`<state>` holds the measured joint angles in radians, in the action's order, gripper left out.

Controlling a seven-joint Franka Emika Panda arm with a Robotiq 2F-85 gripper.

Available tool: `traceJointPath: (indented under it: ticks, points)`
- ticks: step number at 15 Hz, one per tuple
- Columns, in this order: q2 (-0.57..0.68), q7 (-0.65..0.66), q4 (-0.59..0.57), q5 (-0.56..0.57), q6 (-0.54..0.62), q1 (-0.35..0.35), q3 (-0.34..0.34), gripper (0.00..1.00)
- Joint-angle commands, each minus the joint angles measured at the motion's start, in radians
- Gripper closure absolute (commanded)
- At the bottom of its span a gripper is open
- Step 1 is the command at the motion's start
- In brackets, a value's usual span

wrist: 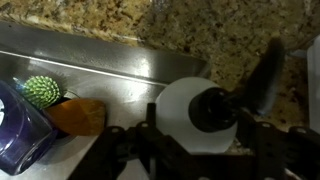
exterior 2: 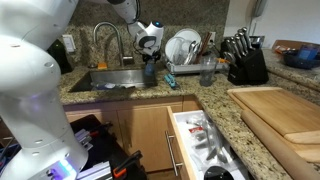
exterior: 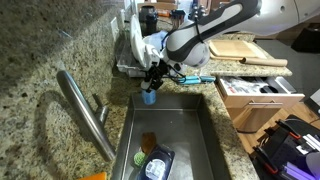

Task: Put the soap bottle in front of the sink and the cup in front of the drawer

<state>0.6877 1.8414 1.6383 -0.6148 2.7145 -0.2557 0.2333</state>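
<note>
My gripper [exterior: 152, 80] is shut on the soap bottle [exterior: 149, 96], a small bottle of blue liquid held upright just above the far rim of the steel sink [exterior: 175, 125]. In the wrist view the bottle [wrist: 183, 108] shows from above, white with a black pump, between the two dark fingers of the gripper [wrist: 200, 140]. The other exterior view shows the bottle [exterior 2: 150, 70] at the counter edge right of the faucet [exterior 2: 105, 38]. A clear cup [exterior 2: 208, 71] stands on the counter by the dish rack. The drawer [exterior 2: 200, 140] is pulled open below the counter, also the drawer [exterior: 256, 95].
A dish rack [exterior 2: 184, 46] with plates stands behind the gripper, a knife block [exterior 2: 245, 60] to its side. A teal-handled brush [exterior: 196, 78] lies on the counter. A wooden cutting board [exterior 2: 280, 112] is above the drawer. The sink holds a dark container [exterior: 156, 162] and a green scrubber [wrist: 80, 117].
</note>
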Motion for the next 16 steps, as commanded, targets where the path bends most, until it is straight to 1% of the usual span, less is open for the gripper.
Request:
traceJointPath:
  ticks: [1,2,4,5,6,7,9,11,12,13,16]
  points:
    - [-0.124,-0.022,0.159,0.002,0.155,-0.040,-0.009,0.56]
    - [-0.167,-0.011,0.223,-0.006,0.222,-0.055,-0.008,0.56]
    - [-0.220,0.017,0.309,-0.003,0.328,-0.092,-0.018,0.56]
    - [-0.255,0.043,0.361,-0.005,0.369,-0.112,-0.027,0.56]
    - [-0.284,0.082,0.416,-0.009,0.419,-0.138,-0.051,0.56]
    - [-0.322,0.108,0.471,-0.018,0.448,-0.147,-0.059,0.56]
    - [-0.414,0.188,0.585,-0.069,0.486,-0.166,-0.098,0.56]
    - [-0.495,0.240,0.669,-0.104,0.454,-0.162,-0.125,0.56]
    - [-0.532,0.251,0.696,-0.120,0.451,-0.151,-0.122,0.56]
    - [-0.415,0.218,0.595,-0.083,0.467,-0.154,-0.111,0.31]
    - [-0.500,0.242,0.671,-0.098,0.462,-0.151,-0.127,0.31]
